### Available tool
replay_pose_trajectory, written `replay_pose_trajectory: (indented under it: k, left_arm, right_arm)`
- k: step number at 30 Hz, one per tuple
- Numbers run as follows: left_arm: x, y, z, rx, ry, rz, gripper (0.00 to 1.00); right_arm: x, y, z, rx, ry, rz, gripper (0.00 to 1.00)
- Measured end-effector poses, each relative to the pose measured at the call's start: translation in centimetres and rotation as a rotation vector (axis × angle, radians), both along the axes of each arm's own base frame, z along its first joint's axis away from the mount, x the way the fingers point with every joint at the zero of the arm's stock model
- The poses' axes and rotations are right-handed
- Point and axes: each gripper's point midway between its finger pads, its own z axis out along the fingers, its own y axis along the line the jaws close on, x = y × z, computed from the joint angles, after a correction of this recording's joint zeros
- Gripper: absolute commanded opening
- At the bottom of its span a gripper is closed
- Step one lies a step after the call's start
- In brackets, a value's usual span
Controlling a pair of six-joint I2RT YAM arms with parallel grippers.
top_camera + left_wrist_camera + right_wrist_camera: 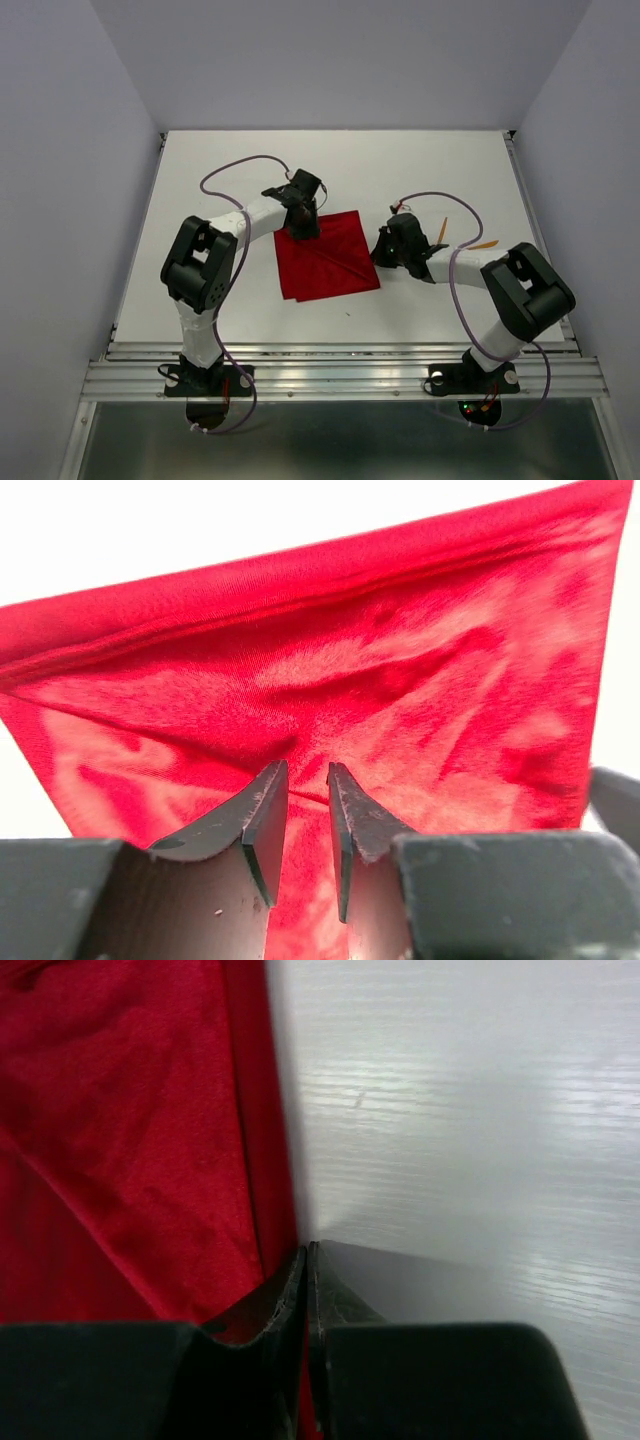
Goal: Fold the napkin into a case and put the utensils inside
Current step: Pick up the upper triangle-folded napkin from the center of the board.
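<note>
Mid-table the napkin (330, 262) is found: bright red, plain, sheeny, laid as a roughly square, slightly turned sheet crossed by a diagonal crease. Its far left corner is covered by the left gripper (303, 222), jaws narrowly parted; whether cloth is pinched cannot be told. Its right edge is clamped in the closed right gripper (383, 252). The orange utensils (442, 230) are seen well to the right. White table (250, 160) is seen beyond the far and near edges.

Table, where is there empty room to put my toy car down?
Bare spots: the wide far strip of table behind the napkin, and the near strip between napkin and arm bases. Crowded: left gripper and right gripper at the napkin, utensils on the right.
</note>
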Motion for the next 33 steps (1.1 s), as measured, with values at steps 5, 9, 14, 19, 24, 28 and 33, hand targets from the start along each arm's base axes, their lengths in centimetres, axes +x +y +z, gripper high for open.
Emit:
replay_pose_trajectory:
  k: [5,9,14,19,24,28,33]
  left_arm:
    - [1.5,-0.4,3.0,-0.012,-0.071,0.003,0.35]
    - [2.4,-1.0,4.4,-0.027,-0.108,-0.002,0.36]
    - [2.4,-2.0,5.2,-0.018,-0.116,-0.021,0.46]
    - [2.8,-3.7,5.4,0.017,-0.13,-0.049,0.61]
    - [2.7,-6.4,4.5,0.089,-0.147,-0.1,0.76]
    - [1.8,-8.0,3.1,0.163,-0.138,-0.144,0.76]
    - [1.3,-9.4,1.0,0.247,-0.125,-0.175,0.72]
  right_arm:
    - [-1.4,3.7,0.1,0.067,-0.001,0.08,0.09]
    - [-2.9,6.3,0.0,0.102,0.008,0.139,0.08]
    - [-3.6,6.8,0.0,0.119,0.016,0.136,0.1]
    - [-4.2,4.0,0.2,0.105,-0.004,0.07,0.16]
    - [-4.0,-2.3,0.4,0.107,-0.023,-0.09,0.3]
    - [-4.9,-5.6,0.4,0.097,-0.031,-0.17,0.33]
    - [-5.4,-5.9,1.2,0.106,-0.046,-0.173,0.34]
